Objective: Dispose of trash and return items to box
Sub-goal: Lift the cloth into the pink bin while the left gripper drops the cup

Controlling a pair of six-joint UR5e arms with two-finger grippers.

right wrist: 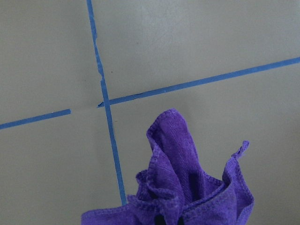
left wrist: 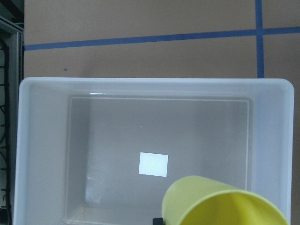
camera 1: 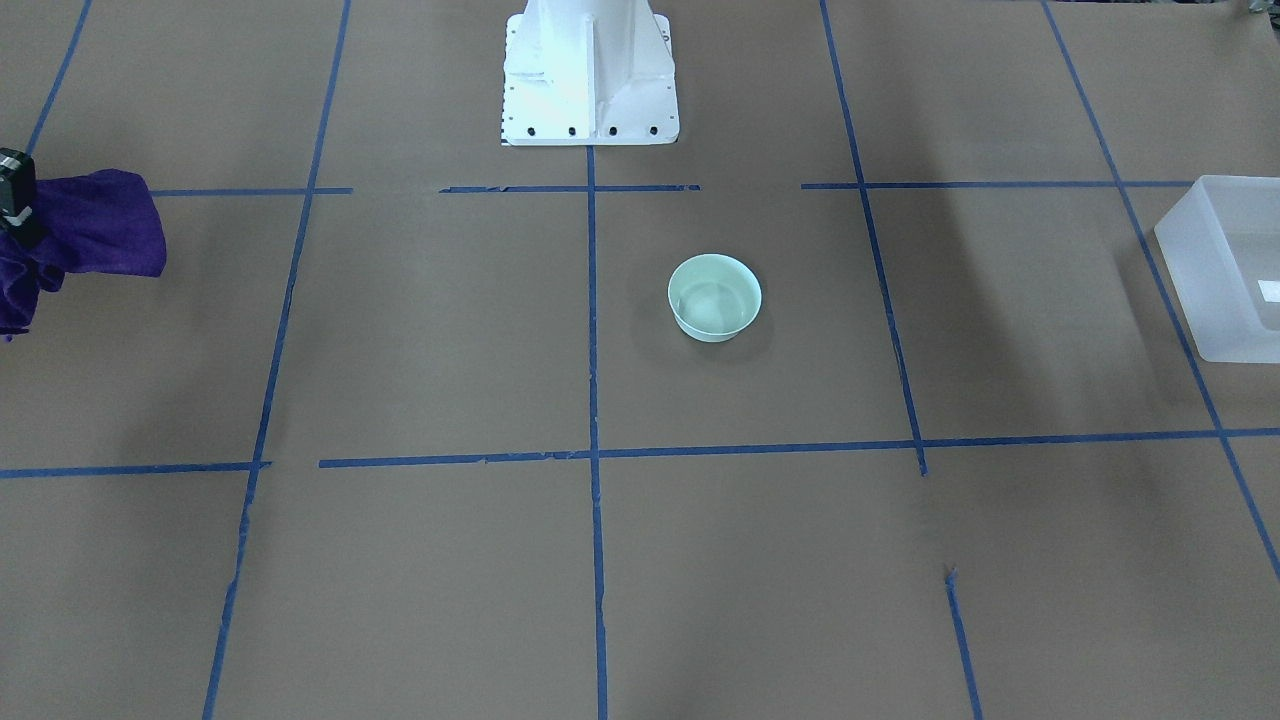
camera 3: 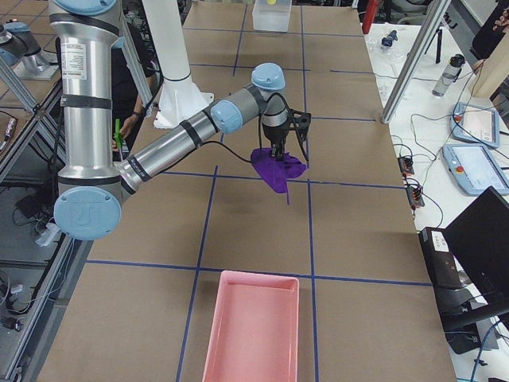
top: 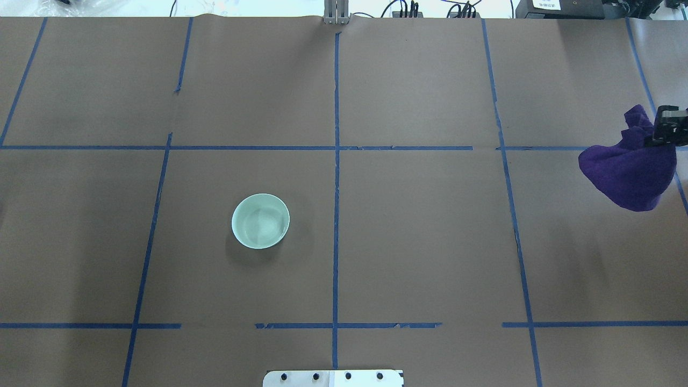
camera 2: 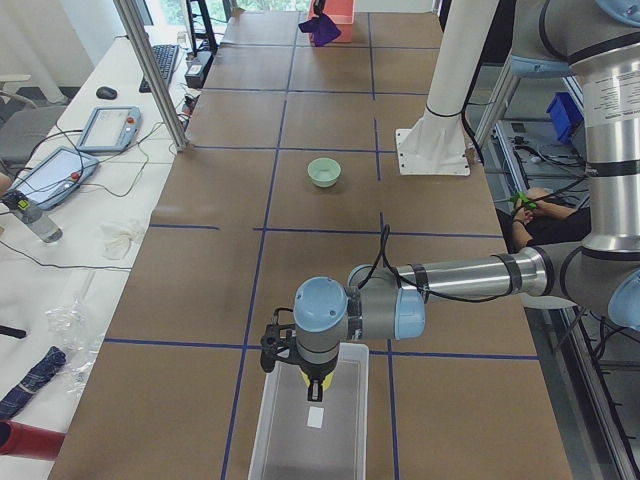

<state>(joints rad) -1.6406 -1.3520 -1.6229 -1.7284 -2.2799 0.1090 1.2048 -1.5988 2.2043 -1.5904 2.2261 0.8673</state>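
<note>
The left end effector (camera 2: 313, 385) hangs over the box (camera 2: 262, 430) at the robot's left end of the bench (top: 419, 231) and is closed on the yellow cup (left wrist: 220, 206). Its fingers are almost wholly hidden behind the cup, so the grip is judged mainly from the cup sitting up in the air above the box. In the left wrist view the cup fills the lower right corner, tilted. Behind it the box's floor carries only a small white label (left wrist: 153, 164) near its middle. The cup is over the box and not resting in it.

The right end effector (top: 662, 134) is far over on the robot's right and is clamped on a bunched purple cloth (top: 631, 174). The cloth droops below the fingers in loose folds. From the right side view it seems to hang just above the bench, though I cannot tell whether its lowest corner touches. Nearer that camera, at the same end of the bench, is a pink tray (camera 3: 253, 326), well apart from the cloth.

A pale green bowl (top: 260, 221) stands upright by itself on the robot's left half of the bench, inside one square of the blue tape (top: 336, 161) grid. It is well apart from both arms and from the box.
</note>
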